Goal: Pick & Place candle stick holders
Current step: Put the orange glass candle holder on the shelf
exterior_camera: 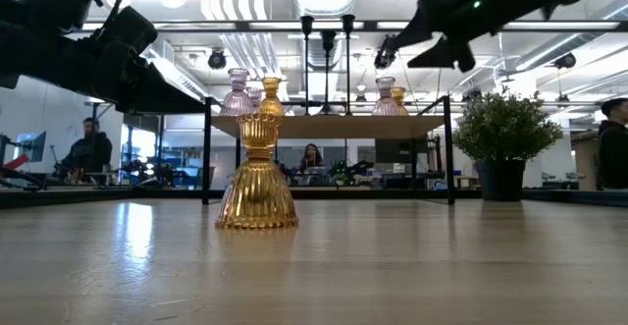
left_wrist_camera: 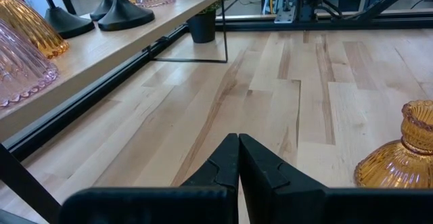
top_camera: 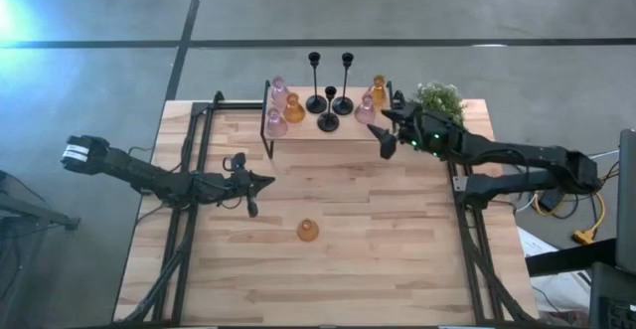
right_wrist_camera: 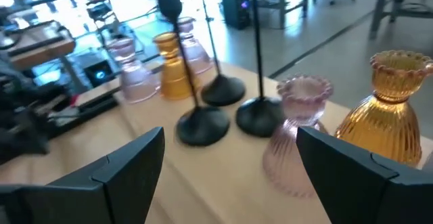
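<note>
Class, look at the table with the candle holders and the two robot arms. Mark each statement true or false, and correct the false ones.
1. One amber glass holder stands alone on the open table. True.
2. The left hand is wide open. False: its fingers are shut and hold nothing.
3. The right hand is open, by the right end of the shelf. True.
4. The three black holders lie tipped over on the shelf. False: they stand upright near its middle.
5. The plant sits at the left end of the shelf. False: it is beside the right end.
</note>
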`<control>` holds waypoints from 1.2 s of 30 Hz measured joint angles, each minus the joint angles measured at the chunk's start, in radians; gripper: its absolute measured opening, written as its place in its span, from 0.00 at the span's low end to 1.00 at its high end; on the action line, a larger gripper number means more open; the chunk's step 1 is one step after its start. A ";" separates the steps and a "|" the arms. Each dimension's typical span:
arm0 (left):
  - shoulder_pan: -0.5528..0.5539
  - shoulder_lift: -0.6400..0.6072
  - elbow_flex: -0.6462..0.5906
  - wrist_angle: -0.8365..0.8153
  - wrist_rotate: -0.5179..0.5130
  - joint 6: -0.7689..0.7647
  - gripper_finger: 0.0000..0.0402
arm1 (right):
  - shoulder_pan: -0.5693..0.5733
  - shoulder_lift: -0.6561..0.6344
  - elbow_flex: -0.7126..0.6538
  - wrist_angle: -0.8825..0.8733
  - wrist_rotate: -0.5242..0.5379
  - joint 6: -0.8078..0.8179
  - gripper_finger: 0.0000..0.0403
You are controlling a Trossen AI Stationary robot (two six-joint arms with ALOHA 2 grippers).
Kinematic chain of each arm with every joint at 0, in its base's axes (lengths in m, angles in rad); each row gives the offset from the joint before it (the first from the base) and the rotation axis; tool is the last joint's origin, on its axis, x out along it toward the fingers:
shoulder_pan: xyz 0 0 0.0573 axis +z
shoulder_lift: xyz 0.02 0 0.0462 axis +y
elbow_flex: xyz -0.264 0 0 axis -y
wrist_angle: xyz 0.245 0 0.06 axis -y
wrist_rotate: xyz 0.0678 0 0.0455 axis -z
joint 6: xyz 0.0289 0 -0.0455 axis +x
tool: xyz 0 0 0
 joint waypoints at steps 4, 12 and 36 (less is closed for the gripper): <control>0.000 0.000 0.000 0.000 0.000 0.000 0.03 | 0.052 -0.099 0.000 -0.102 0.000 0.027 0.81; 0.000 0.000 0.000 0.000 0.000 0.000 0.03 | 0.148 -0.255 0.000 -0.167 -0.054 0.011 0.81; 0.000 0.000 0.000 0.000 0.000 0.000 0.03 | 0.437 0.109 -0.048 -0.196 -0.468 -0.199 0.81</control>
